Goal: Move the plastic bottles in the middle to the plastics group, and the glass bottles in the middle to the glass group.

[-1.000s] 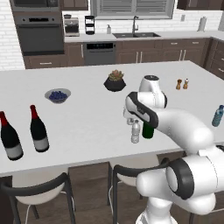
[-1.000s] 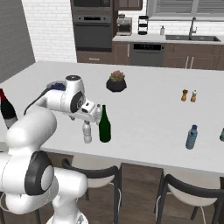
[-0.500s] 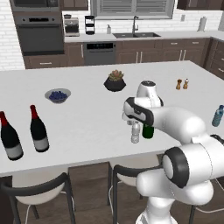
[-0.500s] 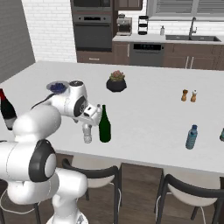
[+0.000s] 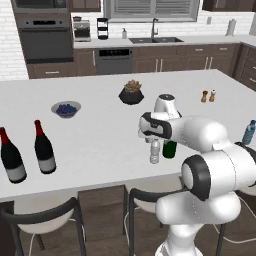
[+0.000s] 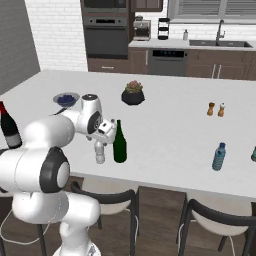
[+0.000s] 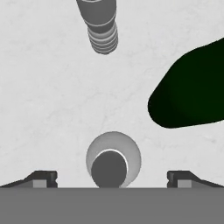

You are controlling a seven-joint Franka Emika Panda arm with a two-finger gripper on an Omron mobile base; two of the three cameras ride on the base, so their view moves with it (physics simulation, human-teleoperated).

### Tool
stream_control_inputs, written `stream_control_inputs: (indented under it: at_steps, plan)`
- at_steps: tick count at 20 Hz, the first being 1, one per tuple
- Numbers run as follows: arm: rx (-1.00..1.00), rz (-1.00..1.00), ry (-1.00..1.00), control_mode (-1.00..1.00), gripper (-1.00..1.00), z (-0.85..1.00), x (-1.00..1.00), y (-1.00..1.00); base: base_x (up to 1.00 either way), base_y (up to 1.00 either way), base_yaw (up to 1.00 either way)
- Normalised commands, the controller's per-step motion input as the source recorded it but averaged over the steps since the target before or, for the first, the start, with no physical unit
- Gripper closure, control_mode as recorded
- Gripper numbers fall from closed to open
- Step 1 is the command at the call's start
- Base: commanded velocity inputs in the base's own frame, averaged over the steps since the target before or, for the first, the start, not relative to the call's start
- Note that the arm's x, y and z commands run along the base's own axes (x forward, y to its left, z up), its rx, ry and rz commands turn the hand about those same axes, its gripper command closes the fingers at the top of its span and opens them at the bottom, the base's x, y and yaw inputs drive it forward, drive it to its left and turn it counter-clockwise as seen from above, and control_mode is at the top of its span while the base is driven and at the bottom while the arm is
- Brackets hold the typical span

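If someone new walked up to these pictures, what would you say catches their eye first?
Most likely the big white arm bent low over the counter's near edge, its open gripper poised directly above a small clear water bottle. Right beside that stands a dark-green glass bottle. Next, the two black wine bottles with red tops, off at the counter's left end.

Two rear base views flanking the arm, sharing the counter [image 5: 100, 130]; hand view straight down, close.

arm [image 5: 200, 135] — bent low, forward | gripper [image 7: 111, 178] — pointing down, jaws wide apart
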Motion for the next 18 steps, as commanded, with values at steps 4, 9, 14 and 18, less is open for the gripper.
stream_control_inputs:
  at_steps: [4, 9, 14, 18]
  plan:
    - [0.00, 0.00, 0.00, -1.00, -1.00, -0.12, 0.12, 0.00, 0.00, 0.00, 0.00]
    - [0.00, 0.00, 0.00, -1.00, -1.00, -0.17, 0.12, 0.00, 0.00, 0.00, 0.00]
    - [0.00, 0.00, 0.00, -1.00, -1.00, -0.05, 0.03, 0.00, 0.00, 0.00, 0.00]
    - [0.00, 0.00, 0.00, -1.00, -1.00, 0.00, 0.00, 0.00, 0.00, 0.00, 0.00]
